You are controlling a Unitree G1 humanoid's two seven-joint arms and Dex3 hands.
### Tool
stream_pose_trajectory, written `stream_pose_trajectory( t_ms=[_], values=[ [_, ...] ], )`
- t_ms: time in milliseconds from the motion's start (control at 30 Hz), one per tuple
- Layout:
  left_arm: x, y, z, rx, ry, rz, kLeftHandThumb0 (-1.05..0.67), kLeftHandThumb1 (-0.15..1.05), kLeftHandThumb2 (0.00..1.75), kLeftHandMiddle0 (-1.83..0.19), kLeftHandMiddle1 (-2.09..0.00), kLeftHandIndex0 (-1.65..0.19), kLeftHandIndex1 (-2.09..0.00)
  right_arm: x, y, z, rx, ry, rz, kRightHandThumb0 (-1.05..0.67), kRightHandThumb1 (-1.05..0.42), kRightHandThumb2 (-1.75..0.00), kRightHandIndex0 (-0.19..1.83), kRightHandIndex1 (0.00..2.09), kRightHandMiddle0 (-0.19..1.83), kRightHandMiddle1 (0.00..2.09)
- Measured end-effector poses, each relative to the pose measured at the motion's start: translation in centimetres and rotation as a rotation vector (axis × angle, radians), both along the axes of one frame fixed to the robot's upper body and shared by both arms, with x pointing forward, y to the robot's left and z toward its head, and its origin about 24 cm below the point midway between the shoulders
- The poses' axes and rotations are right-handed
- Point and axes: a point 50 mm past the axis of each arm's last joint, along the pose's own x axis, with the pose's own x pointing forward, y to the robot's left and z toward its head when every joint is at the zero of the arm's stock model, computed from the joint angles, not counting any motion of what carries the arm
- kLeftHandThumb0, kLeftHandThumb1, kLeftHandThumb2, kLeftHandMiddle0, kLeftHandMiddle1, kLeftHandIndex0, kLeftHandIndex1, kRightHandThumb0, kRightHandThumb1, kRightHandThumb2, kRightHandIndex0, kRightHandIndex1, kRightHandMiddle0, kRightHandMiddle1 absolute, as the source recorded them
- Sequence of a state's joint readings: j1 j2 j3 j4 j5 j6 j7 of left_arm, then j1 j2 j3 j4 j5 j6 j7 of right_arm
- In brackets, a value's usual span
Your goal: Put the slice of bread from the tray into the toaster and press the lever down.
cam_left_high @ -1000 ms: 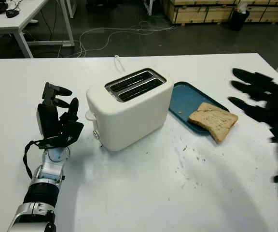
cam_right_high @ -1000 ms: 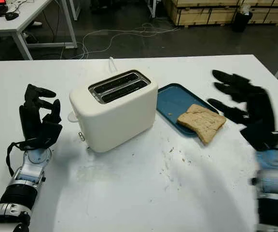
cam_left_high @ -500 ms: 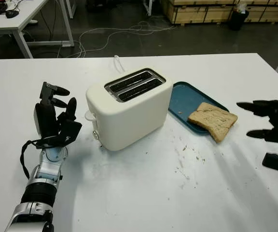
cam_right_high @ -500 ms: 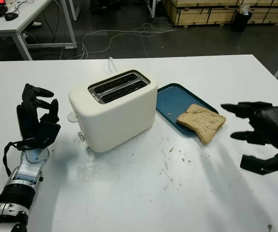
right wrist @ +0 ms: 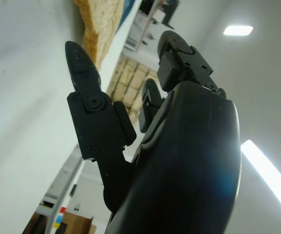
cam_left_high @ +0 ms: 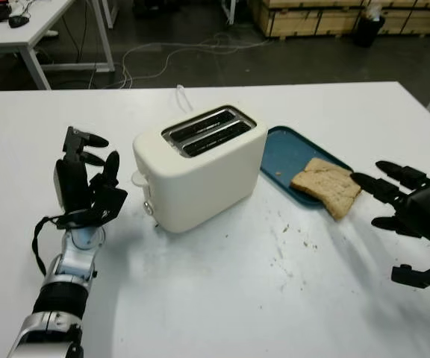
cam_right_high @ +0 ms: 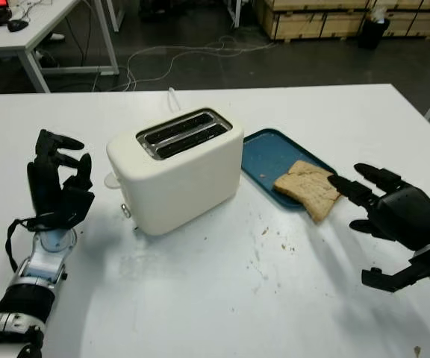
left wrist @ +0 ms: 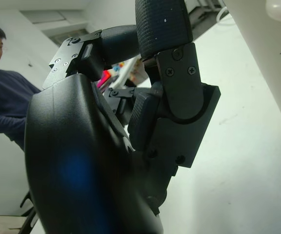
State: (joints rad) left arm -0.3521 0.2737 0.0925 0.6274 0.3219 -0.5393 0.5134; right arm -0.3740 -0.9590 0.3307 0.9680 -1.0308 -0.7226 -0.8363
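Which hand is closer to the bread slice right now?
Right. The right hand is open just beside the bread slice on the blue tray, fingertips at its edge. The left hand is up on the far side of the toaster, fingers curled.

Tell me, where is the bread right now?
In the eye views the bread lies on the near right edge of the blue tray, right of the toaster, with the open right hand just beside it.

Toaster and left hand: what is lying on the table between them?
Nothing: in the left eye view, bare white table separates the toaster from the left hand, raised beside it with curled fingers.
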Motion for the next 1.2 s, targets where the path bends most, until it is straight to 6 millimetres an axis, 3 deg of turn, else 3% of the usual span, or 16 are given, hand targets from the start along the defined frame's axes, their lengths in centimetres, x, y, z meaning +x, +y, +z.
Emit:
stream_pose_trajectory(
  t_ms=[500,1200],
  values=[
    [0.0,-0.1,0.0,0.003,0.005,-0.01,-1.05,0.92,0.59,-0.47,-1.74,-0.27,-1.71,0.4,0.8,-2.7,0.021,0.051,-0.045,-0.31,-0.92,-0.12,0.28,0.02,0.3,0.01],
    [0.0,-0.1,-0.2,0.004,0.01,-0.016,-1.05,0.92,0.59,-0.48,-1.74,-0.28,-1.69,3.2,3.5,-2.8,0.034,0.038,-0.029,-0.35,-0.92,-0.17,0.47,0.03,0.48,0.03]
  ],
)
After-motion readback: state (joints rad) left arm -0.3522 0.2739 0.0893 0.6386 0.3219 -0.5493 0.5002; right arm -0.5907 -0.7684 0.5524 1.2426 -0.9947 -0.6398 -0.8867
